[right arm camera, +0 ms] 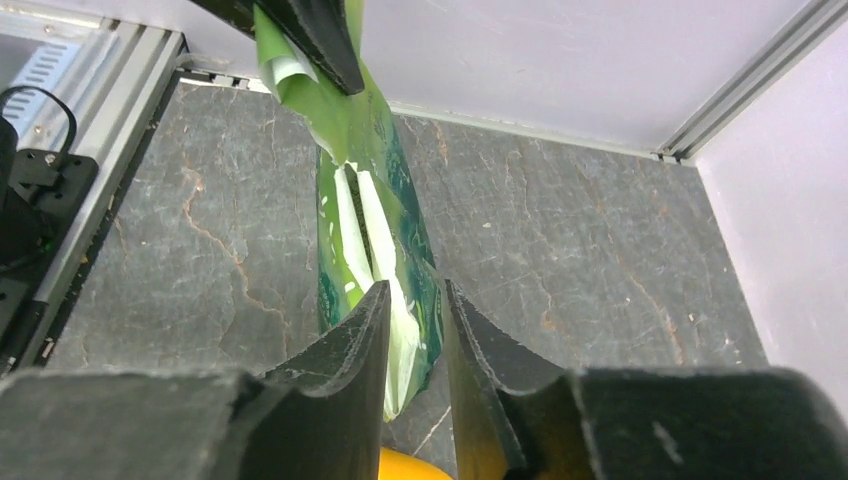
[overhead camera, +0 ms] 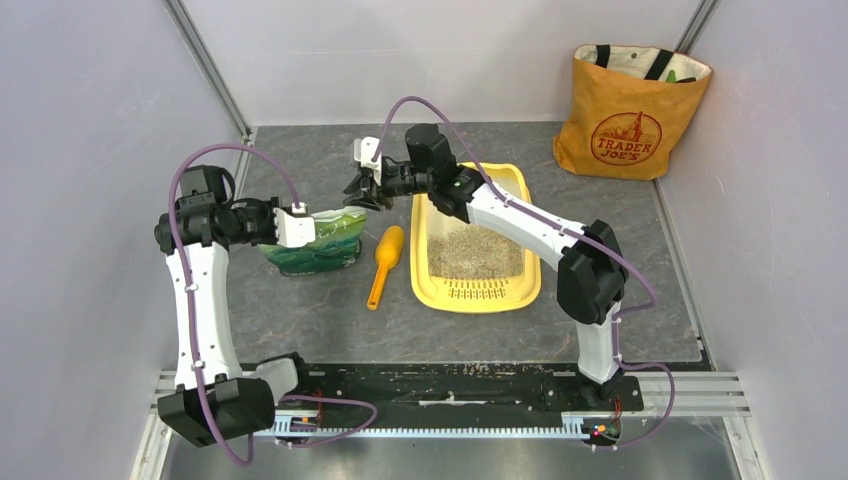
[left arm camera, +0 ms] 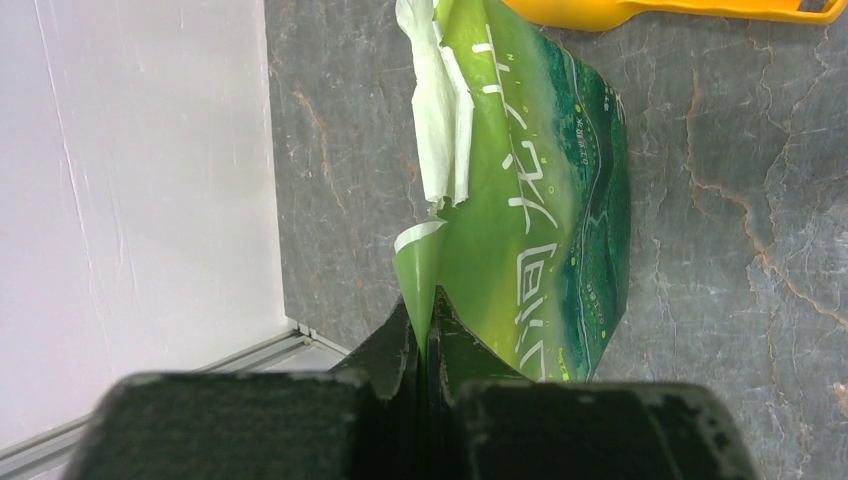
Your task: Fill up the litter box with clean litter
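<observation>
Your litter box (overhead camera: 478, 293) sits right of centre on the table (overhead camera: 300, 325), with grey litter (overhead camera: 475, 252) spread inside it. Just to its left lies the orange scoop (overhead camera: 384, 265), and beyond that the green bag (overhead camera: 322, 248). Your left gripper (overhead camera: 300, 228) is clamped on the bag's edge. Your right gripper (overhead camera: 362, 192) straddles the bag's torn end, jaws slightly apart; you cannot tell whether it pinches. A tote bag (overhead camera: 630, 105) stands far right.
</observation>
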### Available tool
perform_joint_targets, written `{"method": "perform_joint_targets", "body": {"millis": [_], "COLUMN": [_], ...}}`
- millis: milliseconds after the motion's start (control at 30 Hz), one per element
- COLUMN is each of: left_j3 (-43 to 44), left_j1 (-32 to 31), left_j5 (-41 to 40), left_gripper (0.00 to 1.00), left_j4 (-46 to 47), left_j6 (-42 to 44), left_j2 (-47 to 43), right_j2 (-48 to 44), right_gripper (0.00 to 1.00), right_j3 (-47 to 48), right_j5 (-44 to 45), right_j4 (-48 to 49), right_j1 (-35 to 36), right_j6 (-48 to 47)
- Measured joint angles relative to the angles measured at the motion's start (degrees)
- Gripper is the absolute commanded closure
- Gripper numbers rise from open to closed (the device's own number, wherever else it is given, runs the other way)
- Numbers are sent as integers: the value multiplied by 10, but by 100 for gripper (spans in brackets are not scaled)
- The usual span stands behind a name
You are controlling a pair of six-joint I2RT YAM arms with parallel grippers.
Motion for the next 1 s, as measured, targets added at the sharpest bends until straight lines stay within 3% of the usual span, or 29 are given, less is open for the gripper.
{"method": "perform_joint_targets", "body": {"millis": [367,1000], "left_j3": [0,0], "left_j1": [0,0], "left_j5": [1,2], "left_gripper": [98,98], "left_j4": [2,5], "left_j6": [0,0], "left_j2": [2,4], "right_j2": [-16,1], "right_gripper": [70,68], "right_j3": [-32,-22], "right_j5": [20,65], "right_j4": [-35,-80], "right_j1": [25,30], "right_j6": [-97,-152]}}
